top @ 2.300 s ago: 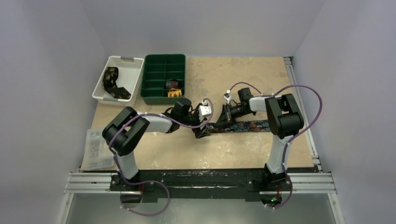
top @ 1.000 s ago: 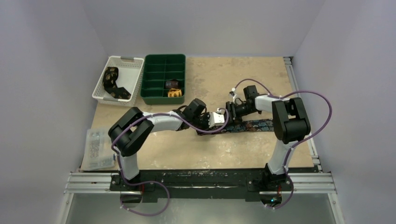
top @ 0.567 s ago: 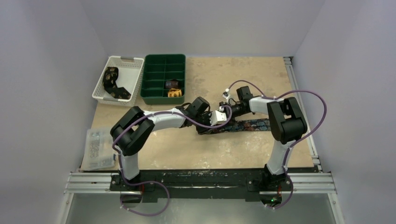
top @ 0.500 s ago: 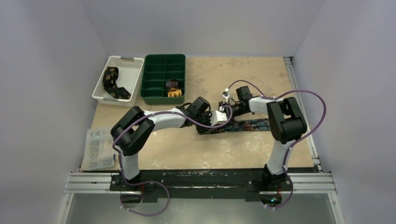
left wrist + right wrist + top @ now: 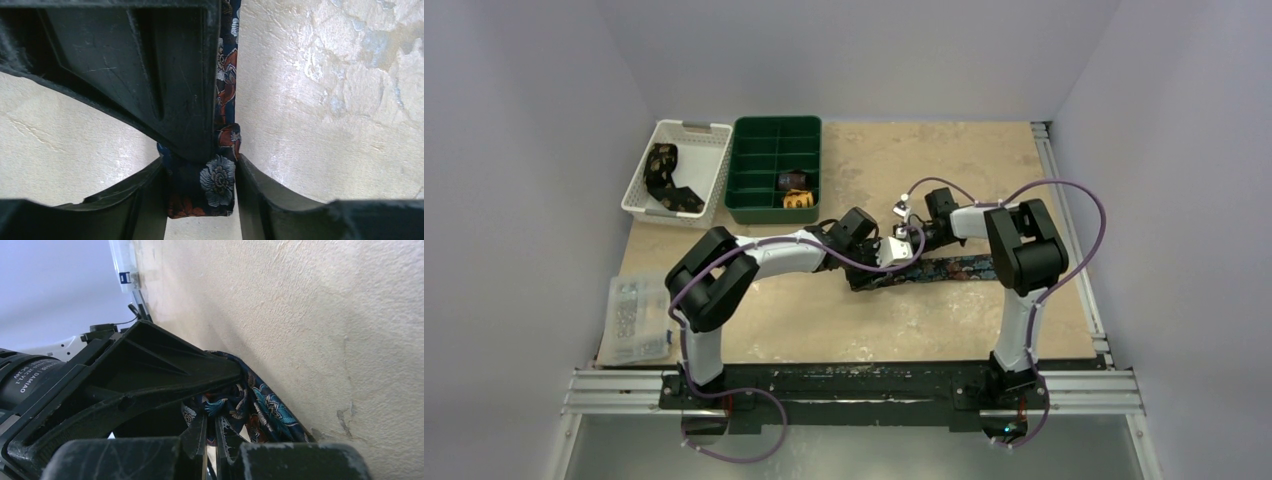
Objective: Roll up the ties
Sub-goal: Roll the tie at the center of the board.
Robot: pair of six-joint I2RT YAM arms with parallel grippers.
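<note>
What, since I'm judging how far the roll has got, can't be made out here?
- Left wrist: much of the navy tie's rolled end, covered by the right hand's finger; its length, cut by the top edge.
- Right wrist: whether the right hand pinches fabric, blocked by the left hand's finger.
- Top view: that end, under both hands.

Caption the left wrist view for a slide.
Left gripper holds the folded end of the navy floral tie; the right gripper lies over it.
</note>
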